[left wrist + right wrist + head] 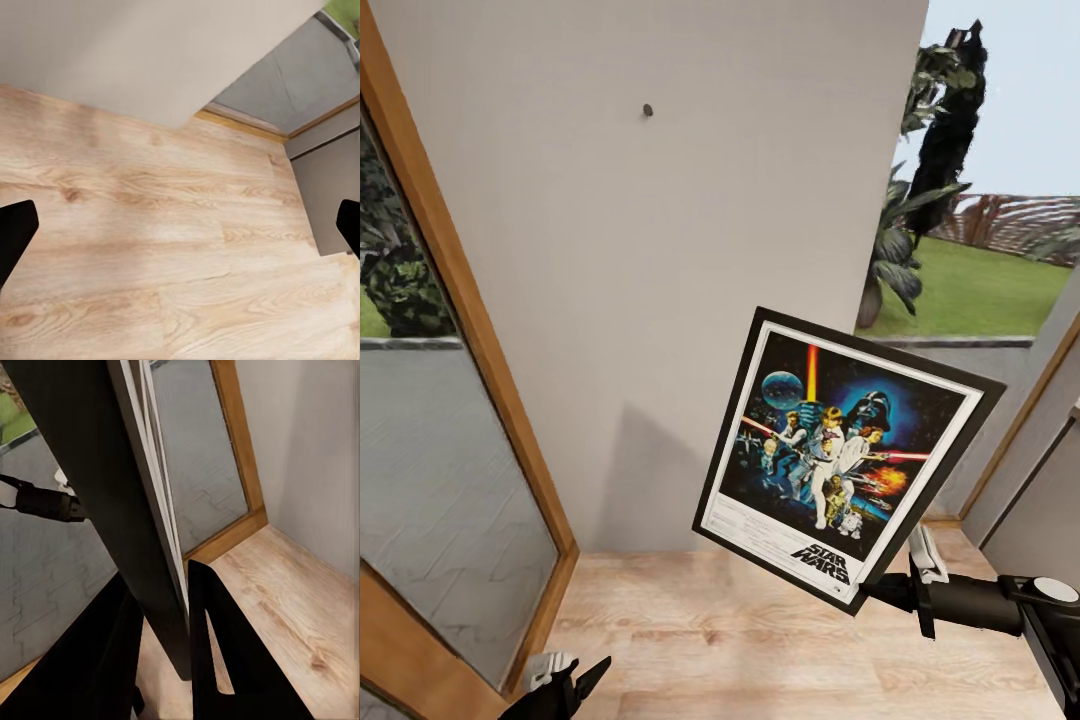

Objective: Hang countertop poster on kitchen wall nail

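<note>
The Star Wars poster hangs tilted in the air in front of the pale grey wall, with its lettering toward the lower right. My right gripper is shut on its lower right corner. In the right wrist view the poster's black frame runs edge-on between the two dark fingers. A small dark wall nail sticks out of the wall, well above and to the left of the poster. Low at the left, my left gripper is open over the wood floor, its fingertips spread wide with nothing between them.
A tall glass door with a wooden frame stands at the left of the wall. To the right a glazed opening looks onto a garden. Pale wood floor lies below. A grey panel stands by the floor's edge.
</note>
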Controlling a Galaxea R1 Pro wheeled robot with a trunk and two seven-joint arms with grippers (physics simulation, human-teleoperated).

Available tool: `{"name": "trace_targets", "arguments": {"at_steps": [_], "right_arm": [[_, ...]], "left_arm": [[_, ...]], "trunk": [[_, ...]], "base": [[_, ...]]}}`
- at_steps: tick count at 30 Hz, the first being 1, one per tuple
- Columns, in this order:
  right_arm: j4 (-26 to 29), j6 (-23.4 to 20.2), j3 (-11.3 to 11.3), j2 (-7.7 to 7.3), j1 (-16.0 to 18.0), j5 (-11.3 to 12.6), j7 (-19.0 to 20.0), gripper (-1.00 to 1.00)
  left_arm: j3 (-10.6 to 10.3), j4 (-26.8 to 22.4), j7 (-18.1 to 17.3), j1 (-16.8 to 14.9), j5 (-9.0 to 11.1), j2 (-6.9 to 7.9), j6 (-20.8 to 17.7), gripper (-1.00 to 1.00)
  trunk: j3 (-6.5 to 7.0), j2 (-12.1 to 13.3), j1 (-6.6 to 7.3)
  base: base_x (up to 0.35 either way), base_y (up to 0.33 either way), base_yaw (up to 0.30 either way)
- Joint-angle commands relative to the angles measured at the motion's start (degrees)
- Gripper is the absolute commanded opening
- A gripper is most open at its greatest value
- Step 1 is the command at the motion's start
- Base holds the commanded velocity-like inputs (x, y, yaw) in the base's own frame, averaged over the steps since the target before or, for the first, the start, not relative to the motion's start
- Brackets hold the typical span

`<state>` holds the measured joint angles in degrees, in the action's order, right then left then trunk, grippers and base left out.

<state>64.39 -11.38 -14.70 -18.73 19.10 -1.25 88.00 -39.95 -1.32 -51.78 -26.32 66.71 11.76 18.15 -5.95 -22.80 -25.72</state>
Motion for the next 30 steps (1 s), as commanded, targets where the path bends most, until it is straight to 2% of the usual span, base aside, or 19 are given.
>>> {"name": "trace_targets", "arguments": {"at_steps": [1,11,23,30], "right_arm": [[0.0,-0.7,-0.1,0.01,0.1,-0.1,0.3,-1.0],[0.0,-0.7,-0.1,0.01,0.1,-0.1,0.3,-1.0],[0.0,-0.9,-0.1,0.01,0.1,-0.1,0.4,-1.0],[0.0,-1.4,0.0,0.0,0.1,0.8,0.3,-1.0]], "left_arm": [[-0.5,0.0,-0.1,0.0,0.4,0.01,0.3,1.0],[-0.5,0.0,-0.1,0.0,0.4,0.01,0.3,1.0],[-0.5,0.0,-0.1,0.0,0.4,0.02,0.3,1.0],[-0.7,0.1,-0.1,0.2,0.3,-0.02,0.3,1.0]], "trunk": [[-0.12,-0.1,-0.06],[-0.12,-0.1,-0.06],[-0.12,-0.1,-0.06],[-0.12,-0.1,-0.06]], "base": [[0.288,0.0,0.001],[0.277,0.023,0.0],[0.075,0.044,0.0],[0.037,0.031,0.0]]}}
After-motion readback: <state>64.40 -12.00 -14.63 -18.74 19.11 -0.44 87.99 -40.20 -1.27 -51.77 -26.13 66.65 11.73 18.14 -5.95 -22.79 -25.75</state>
